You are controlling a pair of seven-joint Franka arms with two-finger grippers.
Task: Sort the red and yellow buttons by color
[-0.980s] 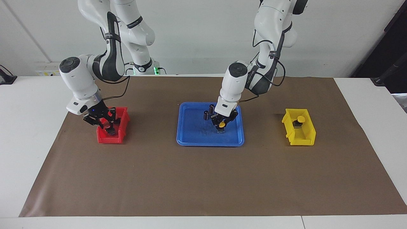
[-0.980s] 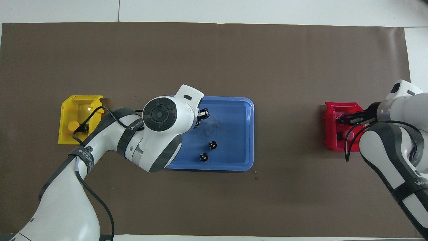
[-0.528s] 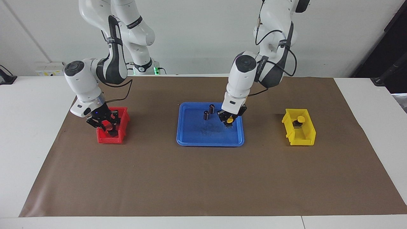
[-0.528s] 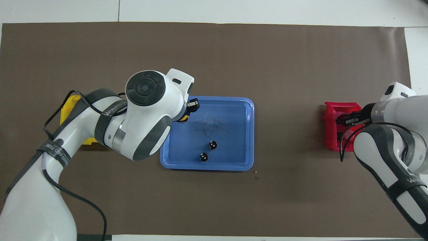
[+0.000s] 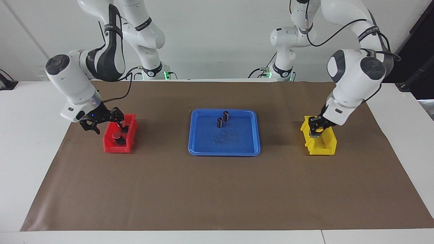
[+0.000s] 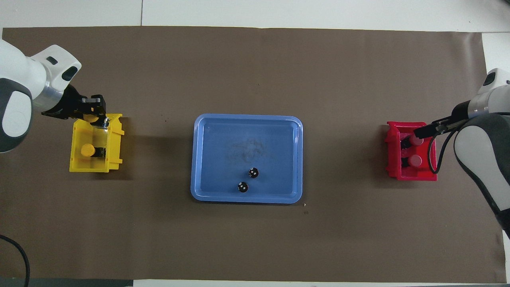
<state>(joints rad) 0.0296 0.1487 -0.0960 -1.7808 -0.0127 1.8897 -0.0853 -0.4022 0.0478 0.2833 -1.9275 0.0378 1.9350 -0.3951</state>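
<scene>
Left gripper (image 5: 318, 129): moved from over the blue tray (image 5: 203, 149) to the yellow bin (image 5: 327, 149) at the left arm's end of the table; now high over the bin's end farther from the robots.
Left fingers: clenched on a yellow button (image 6: 92, 118); cap just visible between the fingertips in the overhead view.
Right gripper (image 5: 107, 121): risen out of the red bin (image 5: 112, 147) since half a second ago; now above the bin's rim nearest the right arm.
Right fingers: released and spread wide, holding nothing.
Red buttons: two, both in the red bin; one (image 6: 415, 160) in the half nearer the robots, the other (image 6: 416, 140) in the half farther from them, partly under the right gripper in the overhead view.
Second yellow button (image 6: 87, 150): already resting in the yellow bin, unchanged; hidden by the left gripper in the facing view.
Blue tray: at mid-table between the two bins; no coloured buttons left in it.
Dark cylinders: two, upright in the tray near its edge closest to the robots; one (image 5: 225, 116) slightly nearer the robots than the other (image 5: 220, 122); unmoved.
Brown mat (image 5: 217, 193): under the tray and both bins.
Obstructions: tray and bins well apart from one another.
</scene>
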